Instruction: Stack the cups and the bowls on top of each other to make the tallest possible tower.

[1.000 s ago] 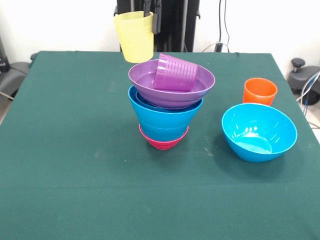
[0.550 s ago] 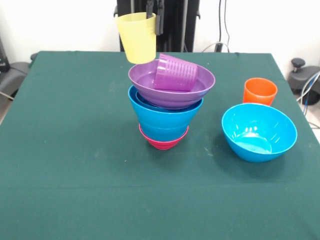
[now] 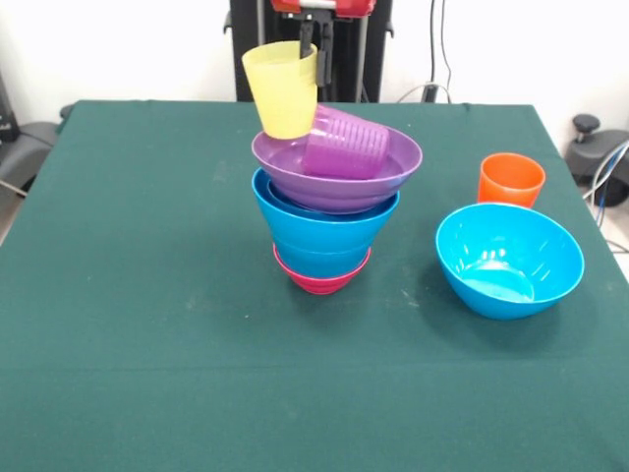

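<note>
Front view, yellow cup [image 3: 283, 88] in jaws, above purple bowl [image 3: 337, 167], no writing

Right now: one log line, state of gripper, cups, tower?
gripper: shut on yellow cup | yellow cup: above purple bowl rim | purple cup: tilted in bowl | tower: standing | orange cup, blue bowl: unstacked

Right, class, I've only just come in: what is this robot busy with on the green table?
The robot's gripper is holding a translucent yellow plastic cup by its rim, upright, just above the rim of the wide purple bowl. That bowl tops a tower: a small magenta bowl at the base and blue bowls above it. A ribbed purple cup lies tilted inside the purple bowl. Apart on the green cloth stand an orange cup and a single blue bowl, not yet stacked.
</note>
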`<state>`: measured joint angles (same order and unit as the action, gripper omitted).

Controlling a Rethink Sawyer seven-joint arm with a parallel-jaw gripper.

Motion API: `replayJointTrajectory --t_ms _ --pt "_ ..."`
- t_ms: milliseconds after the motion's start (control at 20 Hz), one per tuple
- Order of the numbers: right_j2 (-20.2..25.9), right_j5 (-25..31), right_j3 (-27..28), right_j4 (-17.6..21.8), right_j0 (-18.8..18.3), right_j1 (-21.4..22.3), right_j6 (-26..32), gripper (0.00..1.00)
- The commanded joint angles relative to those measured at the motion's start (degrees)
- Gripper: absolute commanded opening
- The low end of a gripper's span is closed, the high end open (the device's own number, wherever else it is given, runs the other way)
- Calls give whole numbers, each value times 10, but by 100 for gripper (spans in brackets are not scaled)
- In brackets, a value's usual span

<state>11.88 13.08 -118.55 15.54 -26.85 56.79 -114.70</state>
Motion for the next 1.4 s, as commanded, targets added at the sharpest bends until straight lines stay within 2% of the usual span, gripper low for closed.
replayJointTrajectory --t_ms 50,500,1350,1400 --pt "-9 -11 21 14 15 -44 -51 0" --pt "-11 -22 22 13 15 -55 -48 0" --pt "-19 -8 20 12 21 -42 -46 0" --pt "-20 -5 20 12 22 -42 -45 100"
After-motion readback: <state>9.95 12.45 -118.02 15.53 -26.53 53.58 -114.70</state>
